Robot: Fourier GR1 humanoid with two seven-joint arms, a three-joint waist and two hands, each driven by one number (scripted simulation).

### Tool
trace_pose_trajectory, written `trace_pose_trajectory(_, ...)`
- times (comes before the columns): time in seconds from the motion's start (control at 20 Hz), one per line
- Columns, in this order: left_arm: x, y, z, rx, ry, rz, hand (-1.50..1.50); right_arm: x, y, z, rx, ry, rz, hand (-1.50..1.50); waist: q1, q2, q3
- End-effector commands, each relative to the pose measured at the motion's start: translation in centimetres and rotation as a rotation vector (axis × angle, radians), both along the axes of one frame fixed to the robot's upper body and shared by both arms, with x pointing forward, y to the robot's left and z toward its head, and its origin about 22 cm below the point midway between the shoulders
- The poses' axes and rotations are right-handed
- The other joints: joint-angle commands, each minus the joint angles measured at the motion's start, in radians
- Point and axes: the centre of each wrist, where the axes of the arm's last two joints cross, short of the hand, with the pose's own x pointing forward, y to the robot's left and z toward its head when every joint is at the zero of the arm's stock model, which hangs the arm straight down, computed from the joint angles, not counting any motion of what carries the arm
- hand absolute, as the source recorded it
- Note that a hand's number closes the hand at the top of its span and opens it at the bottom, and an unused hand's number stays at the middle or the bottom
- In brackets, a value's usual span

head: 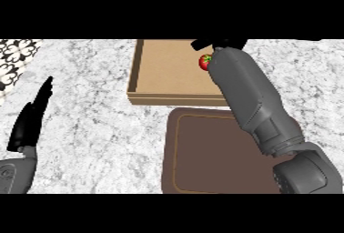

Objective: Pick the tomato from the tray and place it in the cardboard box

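Right robot hand [218, 44] at 12 o'clock is mostly hidden, grip unreadable, beside tomato [205, 62] over box [161, 73]; left robot hand [30, 120] rests unclenched.

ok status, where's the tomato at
Right hand over cardboard box, tomato under it. Left hand open, resting. Tray bare. Nothing blocking.
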Motion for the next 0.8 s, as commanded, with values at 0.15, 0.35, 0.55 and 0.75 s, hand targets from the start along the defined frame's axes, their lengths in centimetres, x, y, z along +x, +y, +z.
trace_pose_trajectory(0.15,-0.8,0.6,-0.5,0.005,0.009,0.005,0.00,-0.1,-0.7,-0.7,-0.004,-0.246,-0.027,-1.50,0.001,-0.005,0.001)
trace_pose_trajectory(0.35,0.4,0.1,0.3,0.011,-0.006,0.030,0.00,0.6,-1.4,2.5,0.071,-0.381,-0.084,-1.50,-0.019,-0.009,0.001)
trace_pose_trajectory(0.55,-0.7,1.4,-0.7,-0.001,0.017,0.059,0.00,0.2,-0.8,1.2,0.114,-0.436,-0.084,-1.50,-0.049,-0.024,0.000)
trace_pose_trajectory(0.75,-2.9,1.1,-1.0,-0.001,0.023,0.072,0.00,-0.3,-2.9,-0.1,0.183,-0.453,-0.073,-1.50,-0.077,-0.042,0.001)
